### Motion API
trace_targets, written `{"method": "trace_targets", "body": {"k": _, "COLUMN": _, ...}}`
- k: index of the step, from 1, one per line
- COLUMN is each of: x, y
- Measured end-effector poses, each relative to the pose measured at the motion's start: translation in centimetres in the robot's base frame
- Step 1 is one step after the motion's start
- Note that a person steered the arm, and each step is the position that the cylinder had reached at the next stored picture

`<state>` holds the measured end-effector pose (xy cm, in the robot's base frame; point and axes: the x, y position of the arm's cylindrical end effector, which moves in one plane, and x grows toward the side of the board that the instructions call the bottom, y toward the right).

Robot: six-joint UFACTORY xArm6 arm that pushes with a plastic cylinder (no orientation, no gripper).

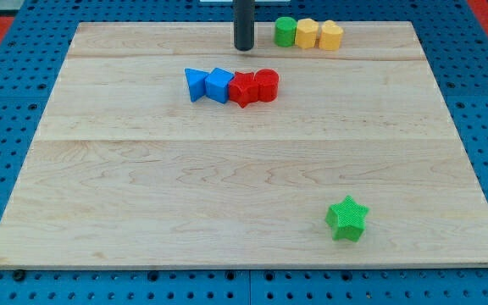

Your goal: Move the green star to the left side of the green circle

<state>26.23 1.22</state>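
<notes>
The green star (346,219) lies near the view's bottom right of the wooden board. The green circle (286,31) stands at the view's top, right of centre, touching a yellow block on its right. My tip (243,48) comes down from the view's top edge and rests on the board just left of the green circle, with a small gap between them. The tip is far from the green star, which lies well below and to the right of it.
A yellow hexagon (307,33) and a yellow block (331,36) line up right of the green circle. A row of a blue triangle (196,84), blue cube (219,85), red star (243,88) and red cylinder (266,85) lies below the tip. A blue pegboard (7,127) surrounds the board.
</notes>
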Motion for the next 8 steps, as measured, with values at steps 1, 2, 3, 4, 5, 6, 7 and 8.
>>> {"method": "trace_targets", "body": {"k": 1, "x": 0.4, "y": 12.1}}
{"method": "trace_targets", "body": {"k": 2, "x": 7.4, "y": 19.3}}
{"method": "trace_targets", "body": {"k": 3, "x": 18.5, "y": 20.9}}
{"method": "trace_targets", "body": {"k": 4, "x": 29.3, "y": 18.8}}
{"method": "trace_targets", "body": {"k": 5, "x": 34.4, "y": 12.7}}
{"method": "trace_targets", "body": {"k": 6, "x": 32.7, "y": 7.4}}
{"method": "trace_targets", "body": {"k": 7, "x": 30.4, "y": 9.5}}
{"method": "trace_targets", "body": {"k": 8, "x": 29.3, "y": 8.8}}
